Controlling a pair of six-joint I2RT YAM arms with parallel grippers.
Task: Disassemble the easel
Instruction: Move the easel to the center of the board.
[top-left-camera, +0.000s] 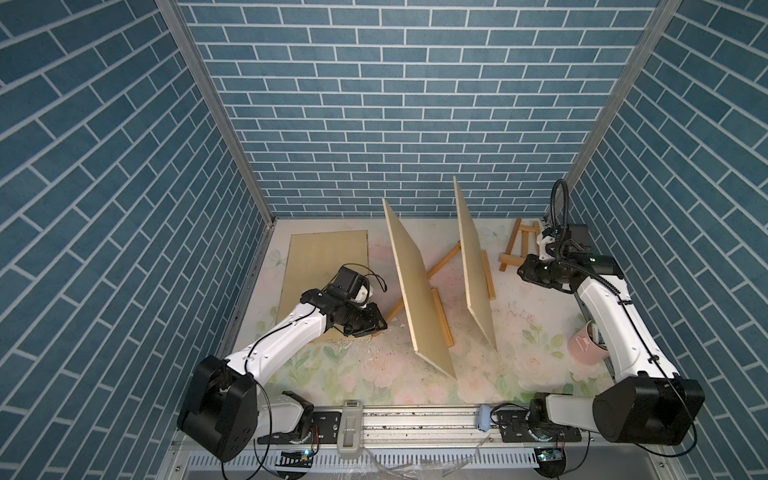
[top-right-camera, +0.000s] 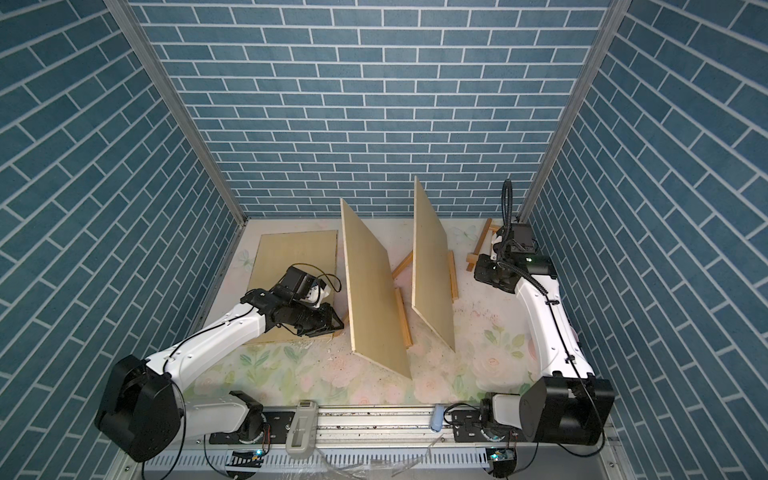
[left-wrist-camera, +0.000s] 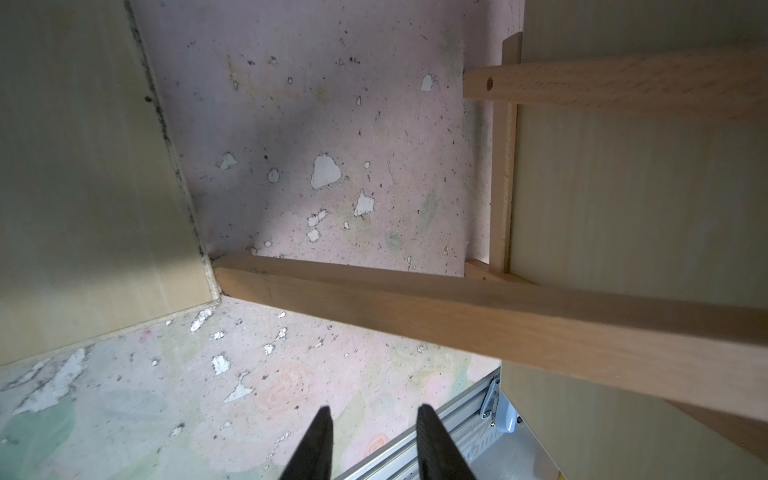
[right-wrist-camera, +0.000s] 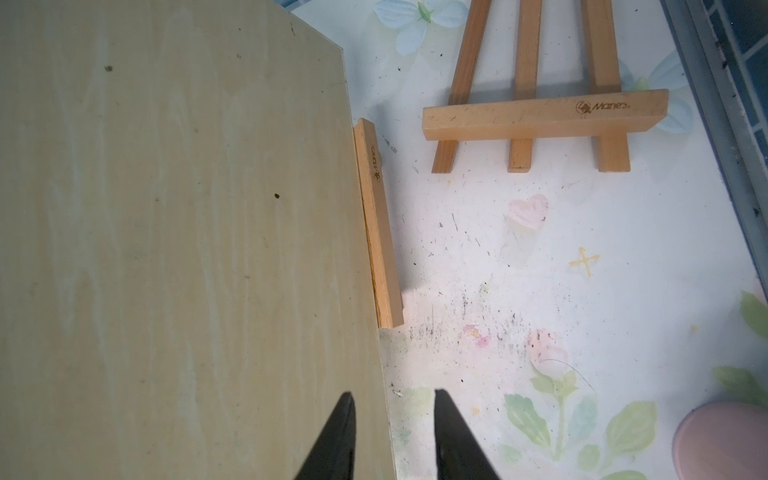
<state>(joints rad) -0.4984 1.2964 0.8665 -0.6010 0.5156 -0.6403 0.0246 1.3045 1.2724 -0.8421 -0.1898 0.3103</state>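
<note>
My left fingers and right fingers hang slightly spread and empty, nudging that easel leg could topple the leaning board

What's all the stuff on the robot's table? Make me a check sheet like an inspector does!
Surface: floral mat, flaked and speckled with grit.
Job's things: first standing board and second standing board, each propped on a wooden easel; third board lying flat; small easel lying flat.
Clutter: pink cup by the right arm.
Grippers: left gripper and right gripper open, empty.
Cables: black loop at left wrist; ribbed hose arching over right arm.
Surroundings: blue brick walls, metal rail in front.
</note>
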